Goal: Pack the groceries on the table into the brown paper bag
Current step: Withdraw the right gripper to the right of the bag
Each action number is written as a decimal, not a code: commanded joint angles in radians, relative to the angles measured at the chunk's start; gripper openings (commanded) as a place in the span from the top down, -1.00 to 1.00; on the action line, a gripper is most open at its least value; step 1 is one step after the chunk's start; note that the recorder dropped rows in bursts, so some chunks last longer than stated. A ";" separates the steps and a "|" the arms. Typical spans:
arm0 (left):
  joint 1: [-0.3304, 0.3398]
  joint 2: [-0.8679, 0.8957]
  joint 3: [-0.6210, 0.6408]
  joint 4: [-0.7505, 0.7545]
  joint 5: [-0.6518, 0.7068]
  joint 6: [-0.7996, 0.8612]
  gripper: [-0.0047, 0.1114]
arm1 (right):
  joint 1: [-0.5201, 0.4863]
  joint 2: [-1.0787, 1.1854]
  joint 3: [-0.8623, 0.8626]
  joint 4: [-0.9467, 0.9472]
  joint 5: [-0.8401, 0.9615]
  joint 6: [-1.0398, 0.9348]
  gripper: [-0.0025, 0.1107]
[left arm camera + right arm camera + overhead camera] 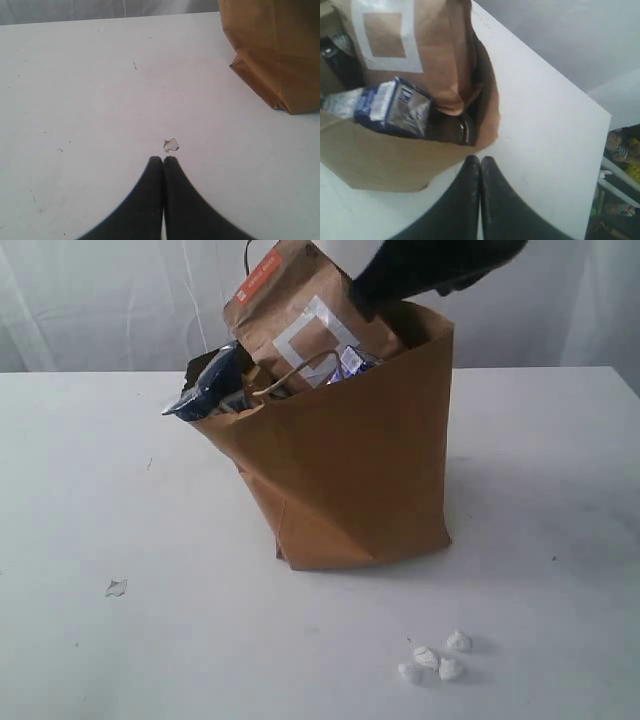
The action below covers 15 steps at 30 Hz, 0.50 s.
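Creased brown paper bag (350, 470) upright on smooth white table (90, 500) | flat kraft pouch (300, 315), orange strip, juts from bag mouth beside glossy dark packet (205, 385) | left gripper (163, 161) closed, empty | right gripper (480, 160) closed, empty, near bag rim

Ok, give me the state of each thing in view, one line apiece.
brown paper bag, upright, top open, creased.
kraft pouch with orange strip, in the bag, tilted, upper part sticking out.
dark blue packet, in the bag, end hanging over the rim.
left gripper, shut, empty, above the table.
right gripper, shut, empty, by the bag's rim.
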 commanded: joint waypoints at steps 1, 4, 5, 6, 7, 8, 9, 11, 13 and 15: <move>0.001 -0.004 0.004 -0.008 0.005 -0.003 0.92 | -0.132 -0.099 0.095 -0.025 0.016 -0.018 0.96; 0.001 -0.004 0.004 -0.008 0.005 -0.003 0.92 | -0.280 -0.157 0.201 0.006 0.016 -0.044 0.96; 0.001 -0.004 0.004 -0.008 0.005 -0.003 0.92 | -0.343 -0.172 0.242 0.048 0.016 -0.078 0.96; 0.001 -0.004 0.004 -0.008 0.005 -0.003 0.92 | -0.405 -0.183 0.282 0.111 0.016 -0.130 0.96; 0.001 -0.004 0.004 -0.008 0.005 -0.003 0.92 | -0.452 -0.187 0.316 0.180 0.016 -0.185 0.96; 0.001 -0.004 0.004 -0.008 0.005 -0.003 0.92 | -0.506 -0.187 0.359 0.281 0.016 -0.262 0.96; 0.001 -0.004 0.004 -0.008 0.005 -0.003 0.92 | -0.547 -0.187 0.405 0.391 0.016 -0.330 0.96; 0.001 -0.004 0.004 -0.008 0.005 -0.003 0.92 | -0.588 -0.183 0.486 0.566 0.016 -0.434 0.96; 0.001 -0.004 0.004 -0.008 0.005 -0.003 0.92 | -0.586 -0.181 0.567 0.703 -0.007 -0.472 0.96; 0.001 -0.004 0.004 -0.008 0.005 -0.003 0.92 | -0.574 -0.181 0.631 0.838 -0.048 -0.560 0.96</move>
